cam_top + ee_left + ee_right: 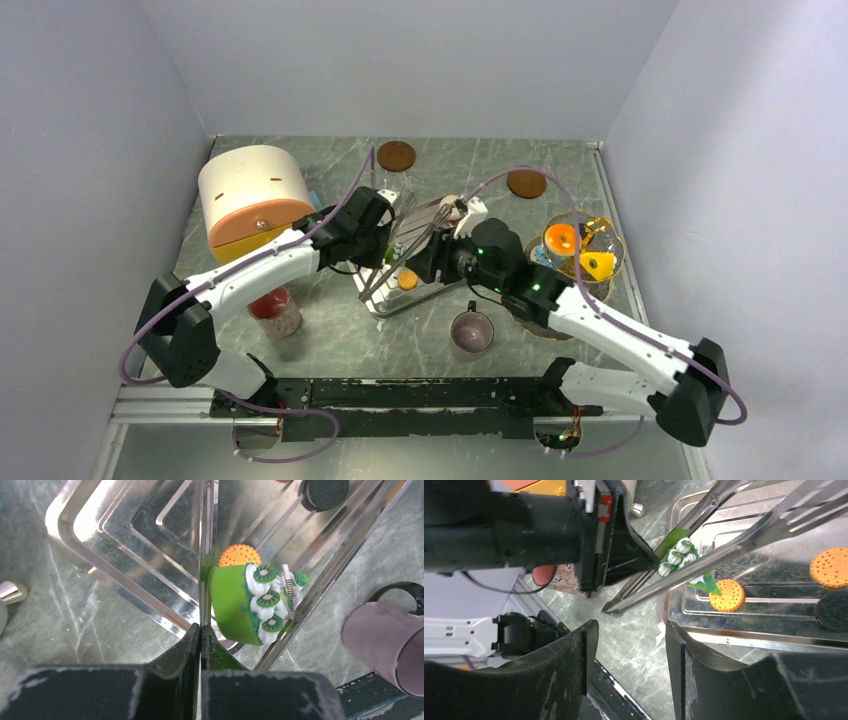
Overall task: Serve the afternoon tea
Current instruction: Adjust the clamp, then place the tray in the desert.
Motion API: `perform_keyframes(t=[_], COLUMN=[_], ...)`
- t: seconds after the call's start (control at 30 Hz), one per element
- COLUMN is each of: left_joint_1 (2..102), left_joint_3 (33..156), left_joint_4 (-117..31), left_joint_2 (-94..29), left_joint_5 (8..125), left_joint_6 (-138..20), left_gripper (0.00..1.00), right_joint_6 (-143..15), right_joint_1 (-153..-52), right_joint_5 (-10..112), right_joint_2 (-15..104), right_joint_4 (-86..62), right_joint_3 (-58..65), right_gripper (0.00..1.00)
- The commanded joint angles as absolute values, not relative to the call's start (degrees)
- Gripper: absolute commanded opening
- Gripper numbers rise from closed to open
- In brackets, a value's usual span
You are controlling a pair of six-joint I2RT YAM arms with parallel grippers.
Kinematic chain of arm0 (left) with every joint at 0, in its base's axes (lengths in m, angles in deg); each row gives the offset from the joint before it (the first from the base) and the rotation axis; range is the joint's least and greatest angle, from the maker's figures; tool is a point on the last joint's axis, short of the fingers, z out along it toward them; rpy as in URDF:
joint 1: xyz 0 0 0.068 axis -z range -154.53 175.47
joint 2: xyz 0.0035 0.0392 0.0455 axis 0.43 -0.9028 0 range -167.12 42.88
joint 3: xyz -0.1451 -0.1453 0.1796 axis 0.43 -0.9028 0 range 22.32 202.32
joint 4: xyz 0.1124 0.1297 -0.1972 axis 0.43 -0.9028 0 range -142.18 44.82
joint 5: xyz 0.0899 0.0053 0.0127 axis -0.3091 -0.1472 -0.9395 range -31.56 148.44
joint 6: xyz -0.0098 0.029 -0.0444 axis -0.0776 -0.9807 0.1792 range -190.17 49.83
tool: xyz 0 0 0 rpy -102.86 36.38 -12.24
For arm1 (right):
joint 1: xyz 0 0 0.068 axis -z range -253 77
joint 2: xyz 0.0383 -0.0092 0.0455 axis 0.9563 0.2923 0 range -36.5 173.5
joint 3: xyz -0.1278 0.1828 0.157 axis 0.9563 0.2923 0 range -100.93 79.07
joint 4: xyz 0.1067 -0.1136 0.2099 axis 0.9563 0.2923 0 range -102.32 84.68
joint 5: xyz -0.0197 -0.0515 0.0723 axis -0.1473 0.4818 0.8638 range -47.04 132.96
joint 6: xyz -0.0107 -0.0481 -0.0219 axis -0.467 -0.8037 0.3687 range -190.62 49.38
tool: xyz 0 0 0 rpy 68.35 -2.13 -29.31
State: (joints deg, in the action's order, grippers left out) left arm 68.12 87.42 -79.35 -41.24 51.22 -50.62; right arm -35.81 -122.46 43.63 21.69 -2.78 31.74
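My left gripper [383, 243] [201, 627] is shut on one arm of a pair of steel tongs [420, 225] [704, 565], held over the steel tray [432, 293]. A green treat topped with kiwi slices [250, 602] [678, 550] sits between the tong arms, right by my left fingertips. An orange treat [407, 280] [239, 555] [726, 595], a second orange one [831, 567] and a black one [326, 492] [834, 611] lie on the tray. The pinkish-grey mug [471, 330] [385, 645] stands in front of the tray. My right gripper [437, 262] [626, 630] is open and empty at the tray's near edge.
A cup with a red inside [275, 310] stands at the front left. A cream and orange container [255, 195] stands at the back left. Two brown coasters [396, 155] [526, 183] lie at the back. A glass plate with orange and yellow pieces [600, 285] sits on the right.
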Motion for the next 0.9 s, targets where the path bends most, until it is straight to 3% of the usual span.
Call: perform_keyframes(t=[0.0,0.27,0.87], left_joint_1=[67.52,67.47,67.43], left_joint_3=[87.81,87.46,84.81], left_joint_4=[-77.17,-75.92,-72.63], left_joint_2=[-38.98,-37.05,-41.78], left_joint_5=[56.17,57.65,53.48], left_joint_6=[-49.76,-48.44,-50.38], left_gripper=[0.05,0.05,0.05], right_joint_6=[-33.2,-28.34,-23.02], right_joint_1=[-122.53,-122.72,-123.28], right_joint_5=[42.48,32.6,20.31], right_joint_2=[27.66,40.02,46.0], right_joint_4=[-9.29,-7.07,-5.0], right_joint_3=[30.84,26.3,23.32], right_gripper=[0.55,0.56,0.47])
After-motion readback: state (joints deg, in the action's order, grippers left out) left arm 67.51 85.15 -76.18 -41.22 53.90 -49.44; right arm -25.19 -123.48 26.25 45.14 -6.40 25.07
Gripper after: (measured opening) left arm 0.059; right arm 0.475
